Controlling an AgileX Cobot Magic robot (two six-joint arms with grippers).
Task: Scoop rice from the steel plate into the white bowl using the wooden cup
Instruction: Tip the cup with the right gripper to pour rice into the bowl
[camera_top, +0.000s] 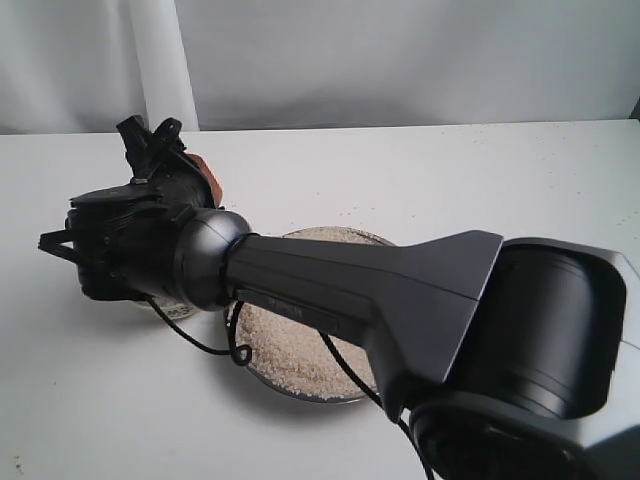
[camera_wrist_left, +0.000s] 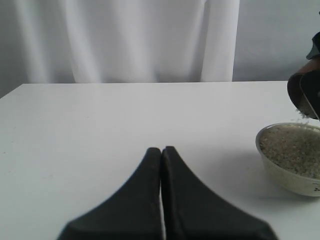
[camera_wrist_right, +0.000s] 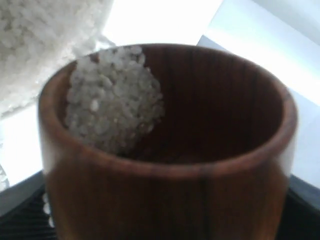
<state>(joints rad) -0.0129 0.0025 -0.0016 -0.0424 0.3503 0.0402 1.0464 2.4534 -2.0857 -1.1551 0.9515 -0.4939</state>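
As the wooden cup (camera_wrist_left: 301, 91) pours, rice (camera_wrist_left: 292, 150) falls into the white bowl (camera_wrist_left: 281, 176).

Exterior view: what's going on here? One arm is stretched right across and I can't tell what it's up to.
The right pincer holds the wooden cup tipped above the white bowl, and rice is spilling from it into the bowl, which already holds plenty. Some rice is left in the cup. The steel plate under that arm has rice too. The left pincer is shut and empty, off to the side of the bowl.
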